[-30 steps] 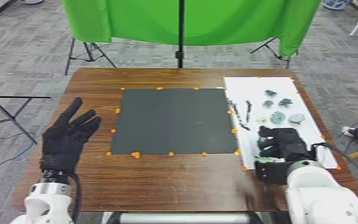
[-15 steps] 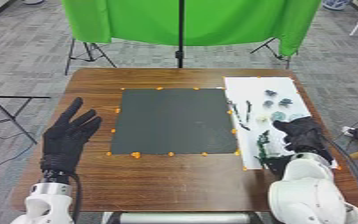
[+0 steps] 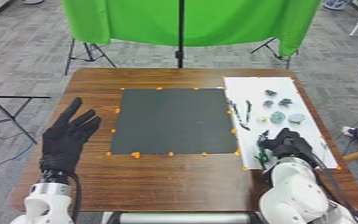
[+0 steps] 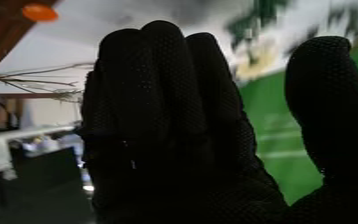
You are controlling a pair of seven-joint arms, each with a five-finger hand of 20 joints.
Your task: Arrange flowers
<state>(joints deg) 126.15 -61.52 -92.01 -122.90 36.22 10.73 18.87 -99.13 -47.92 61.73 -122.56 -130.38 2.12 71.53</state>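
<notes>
Three small dark flowers (image 3: pixel 270 93) lie to the right of the dark mat (image 3: pixel 171 121), level with its far part, on a white sheet (image 3: pixel 258 85) that runs along the mat's right side. Nearer, and also right of the mat, are two pale green flowers (image 3: pixel 278 117) side by side, with a small yellowish flower (image 3: pixel 262 119) on the side toward the mat. Two dark twigs (image 3: pixel 248 107) lie just beside the mat's right edge. A green sprig (image 3: pixel 263 145) lies right of the mat's near right corner, between the mat and the right hand (image 3: pixel 286 143).

That right hand is low over the sheet, next to the sprig; I cannot tell if they touch. In the right wrist view, the right hand (image 4: pixel 171 125) is partly open, its fingers straight and the thumb well apart from them, and thin dry stems (image 4: pixel 42 80) show beyond it. Left of the mat, the left hand (image 3: pixel 69 135) is up over the brown table (image 3: pixel 175 185), fingers slightly spread. Orange dabs (image 3: pixel 135 155) line the mat's edges, and a green cloth (image 3: pixel 140 22) hangs past its far side.
</notes>
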